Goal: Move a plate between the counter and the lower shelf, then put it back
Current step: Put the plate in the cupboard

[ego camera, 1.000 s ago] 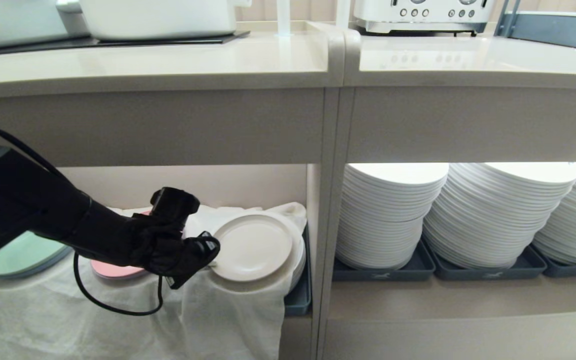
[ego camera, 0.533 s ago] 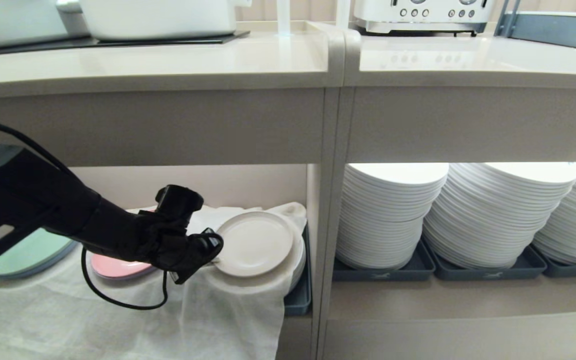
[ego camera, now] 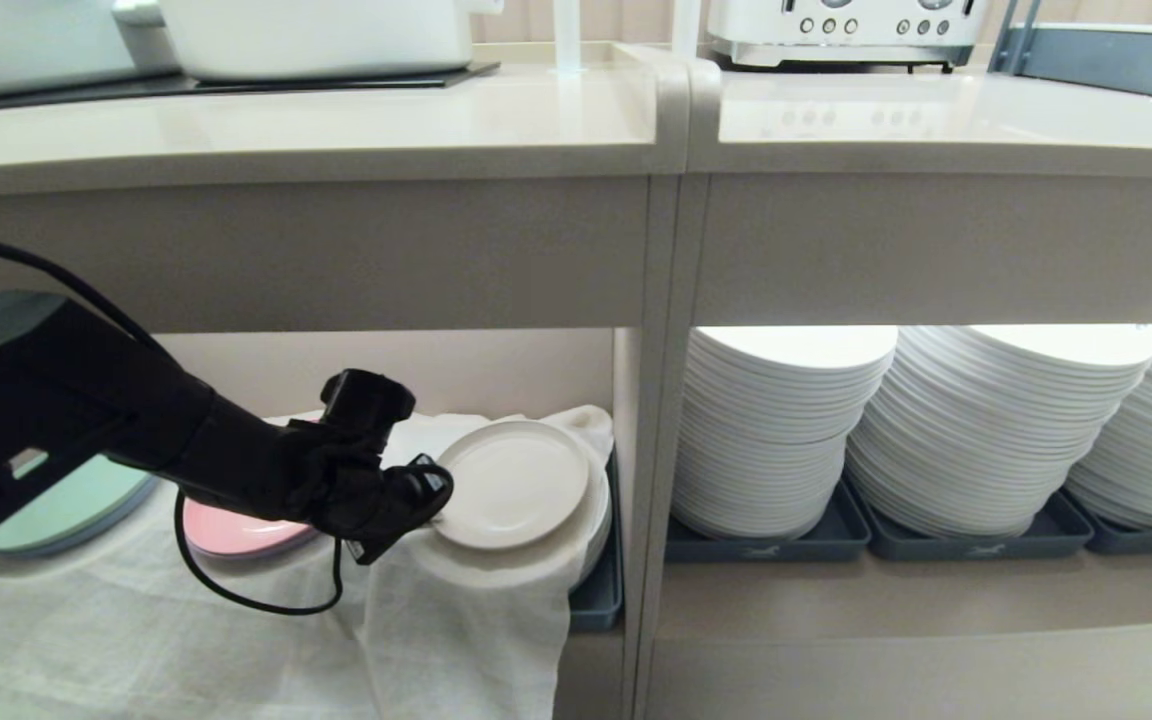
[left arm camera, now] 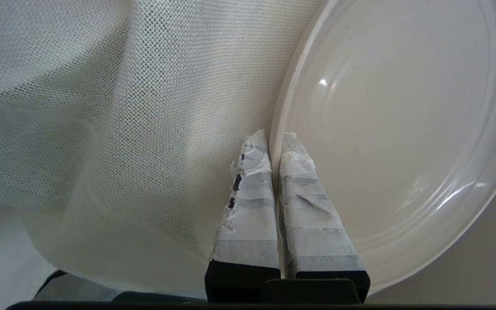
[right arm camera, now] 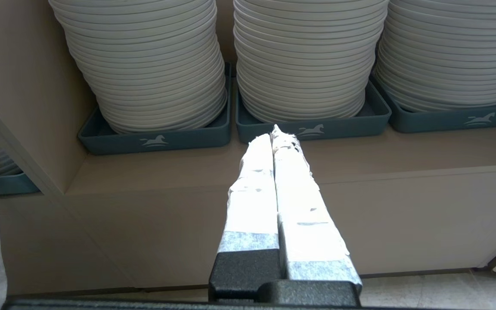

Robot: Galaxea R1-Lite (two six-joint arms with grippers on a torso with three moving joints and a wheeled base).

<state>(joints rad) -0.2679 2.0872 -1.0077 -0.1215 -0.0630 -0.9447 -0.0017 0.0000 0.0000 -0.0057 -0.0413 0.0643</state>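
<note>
White cloth [ego camera: 456, 620] hid whatever lay beneath it in the lower shelf [ego camera: 386, 370]. The left arm covered part of the pink plate [ego camera: 236, 530] and mint plate [ego camera: 66, 505]. Frame edge cropped the pots [ego camera: 316, 35] and toaster [ego camera: 836, 30]. In the left wrist view the plate [left arm camera: 394, 142] ran off-frame.

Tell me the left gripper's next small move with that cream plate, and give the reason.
Probably lower it a touch, then let go. The left gripper is shut on the plate at its rim, and the plate sits tilted over the white cloth in the lower shelf, apparently not yet flat.
</note>
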